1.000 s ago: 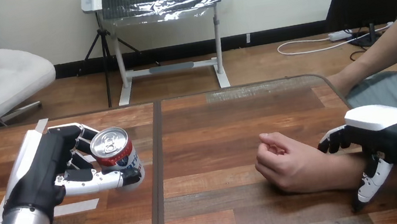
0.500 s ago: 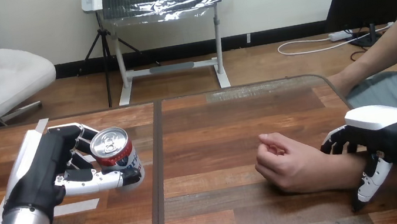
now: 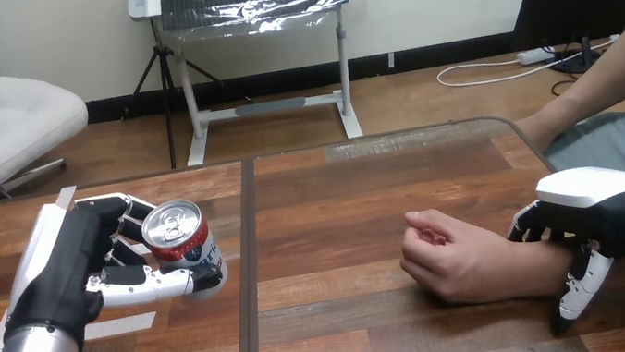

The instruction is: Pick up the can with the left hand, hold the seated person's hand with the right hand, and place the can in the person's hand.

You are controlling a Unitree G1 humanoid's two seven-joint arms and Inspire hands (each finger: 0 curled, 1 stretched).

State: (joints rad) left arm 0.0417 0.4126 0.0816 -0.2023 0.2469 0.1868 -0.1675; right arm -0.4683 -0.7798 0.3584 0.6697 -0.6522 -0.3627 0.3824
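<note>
Hold can (image 3: pixel 180 238) clamped in left hand (image 3: pixel 69 264), 9 o'clock. Close right hand (image 3: pixel 594 209) gently round person's wrist (image 3: pixel 542 268), 4 o'clock — cannot tell if gripping.

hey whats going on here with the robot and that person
The robot's left hand has its fingers curled round a can over the left part of the table. Its right hand sits astride the person's wrist, fingers curled over it. The person's hand rests on the table, loosely closed, well apart from the can. The can has not yet been handed over.
</note>
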